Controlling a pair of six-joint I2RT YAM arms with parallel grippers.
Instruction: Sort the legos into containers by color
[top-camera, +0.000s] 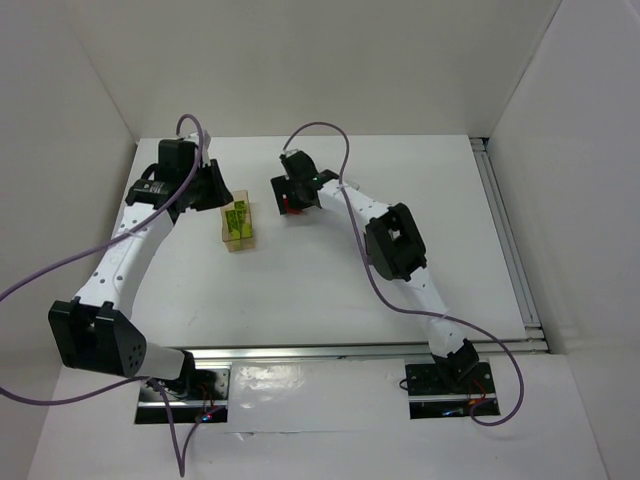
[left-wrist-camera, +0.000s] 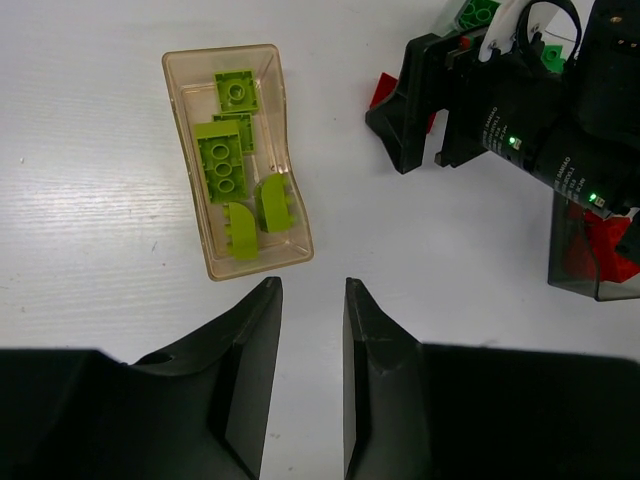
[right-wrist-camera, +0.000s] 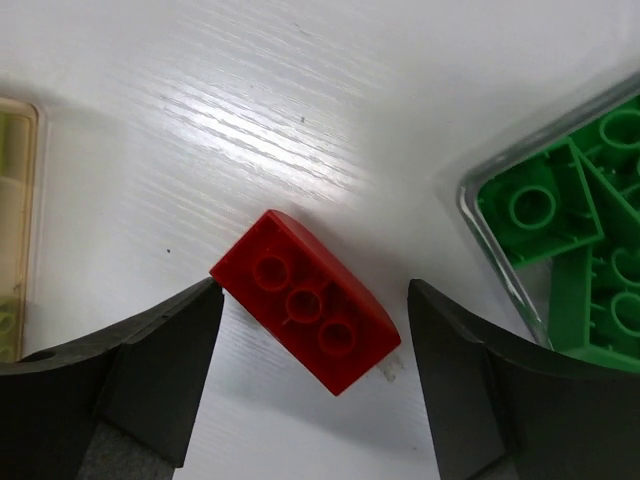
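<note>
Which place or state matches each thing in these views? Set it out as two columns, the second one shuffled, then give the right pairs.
Things
1. yellow-green legos
2. green legos
3. red brick
4. left tool

Places or states
A. on the table, within the open right tool
B. in the amber bin
C. open, holding nothing, over bare table
D. in the clear bin

Pairs: 1-B, 2-D, 3-A, 4-C
</note>
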